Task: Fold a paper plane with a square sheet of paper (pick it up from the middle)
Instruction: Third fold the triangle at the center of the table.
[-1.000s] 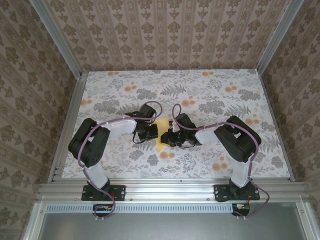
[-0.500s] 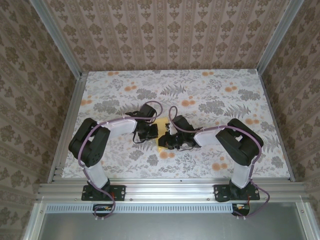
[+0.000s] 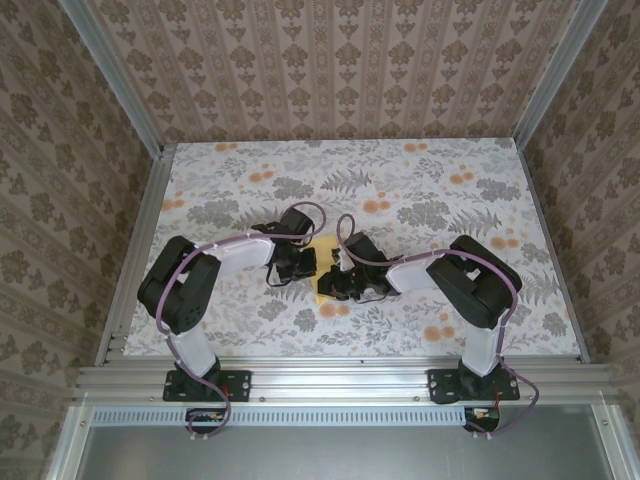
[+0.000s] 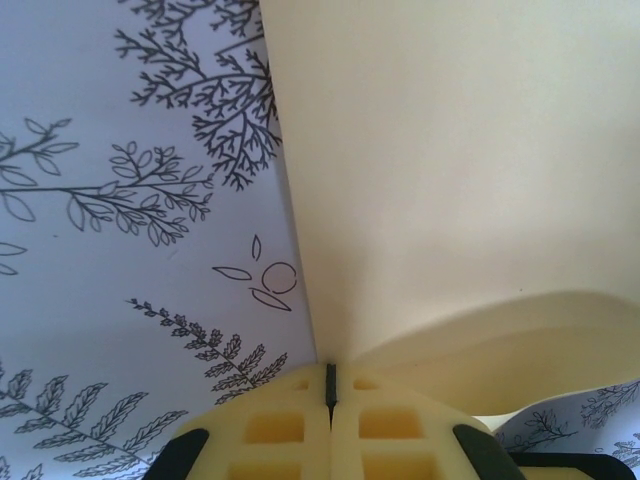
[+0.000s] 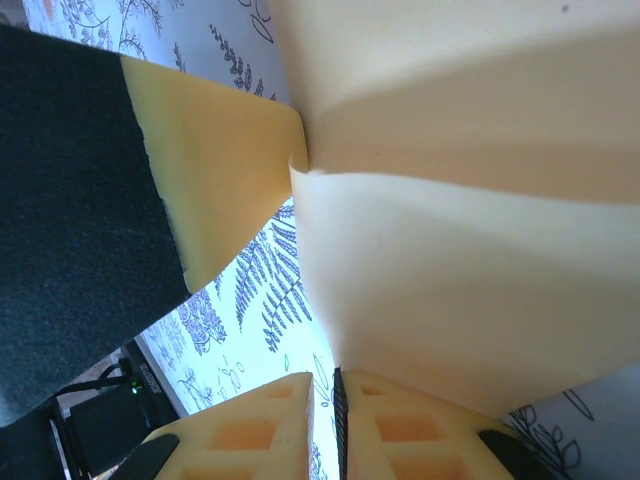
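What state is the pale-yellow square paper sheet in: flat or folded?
Partly folded: the sheet curls up over its own lower layer, its edge pinched in the shut left gripper.

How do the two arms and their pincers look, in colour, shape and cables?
The left arm and right arm have bulky black joints, white links and black bases. A thin purple cable runs along each. The left pincer and right pincer have pale-yellow fingers with square recesses, on black mounts.
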Robot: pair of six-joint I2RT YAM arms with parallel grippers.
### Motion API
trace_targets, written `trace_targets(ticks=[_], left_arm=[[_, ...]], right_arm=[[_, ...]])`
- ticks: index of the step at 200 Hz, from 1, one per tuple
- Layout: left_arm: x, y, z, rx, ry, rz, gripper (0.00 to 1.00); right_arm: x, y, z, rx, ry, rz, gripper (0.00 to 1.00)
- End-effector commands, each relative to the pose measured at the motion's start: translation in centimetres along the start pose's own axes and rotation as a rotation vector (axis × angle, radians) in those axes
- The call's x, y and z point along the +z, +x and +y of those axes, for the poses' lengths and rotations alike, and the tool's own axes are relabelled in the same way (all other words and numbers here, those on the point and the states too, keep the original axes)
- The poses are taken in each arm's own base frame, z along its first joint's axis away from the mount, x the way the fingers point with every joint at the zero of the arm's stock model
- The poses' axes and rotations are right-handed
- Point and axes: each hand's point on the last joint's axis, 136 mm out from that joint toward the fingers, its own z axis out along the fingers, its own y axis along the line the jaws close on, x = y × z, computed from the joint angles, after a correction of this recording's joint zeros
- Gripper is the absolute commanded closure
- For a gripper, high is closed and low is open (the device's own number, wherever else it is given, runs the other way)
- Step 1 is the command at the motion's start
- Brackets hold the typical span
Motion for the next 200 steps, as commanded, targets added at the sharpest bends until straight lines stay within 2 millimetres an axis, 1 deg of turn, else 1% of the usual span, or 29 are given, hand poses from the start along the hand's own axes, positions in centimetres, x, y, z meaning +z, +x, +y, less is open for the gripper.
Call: trace_targets(ticks=[1,34,72,96,111,151,200], left_arm=[[0.5,1.4,1.4,0.016,-0.067,0.051,0.94],[-0.2,1.1,1.0,0.018,-0.055,0.035,0.94],[-2.9,-0.4,-0.7,0.026,0.009,-0.058,0.91],[-4.0,-0.9,-1.4,0.021,0.060,-0.099,0.88],[-3.9,-0.9,-1.6,0.019,0.095,-0.099,0.86],[-2.8,-0.4,-1.8,0.008,0.161,-0.064,0.77],[-1.1,0.3,-1.5,0.033,0.169,-0.008,0.74]], right_arm=[[0.6,-0.3,-0.6,0.009,0.030,-0.009,0.84],[0.7,-0.1,-1.5,0.029,0.069,-0.004,0.84],[0.7,0.5,-3.4,0.049,0.148,0.016,0.84],[0.6,0.9,-4.1,0.052,0.178,0.027,0.84],[0.6,1.1,-4.6,0.052,0.193,0.033,0.84],[0.7,1.4,-5.3,0.053,0.227,0.052,0.84],[0.7,1.5,-5.5,0.056,0.239,0.063,0.84]])
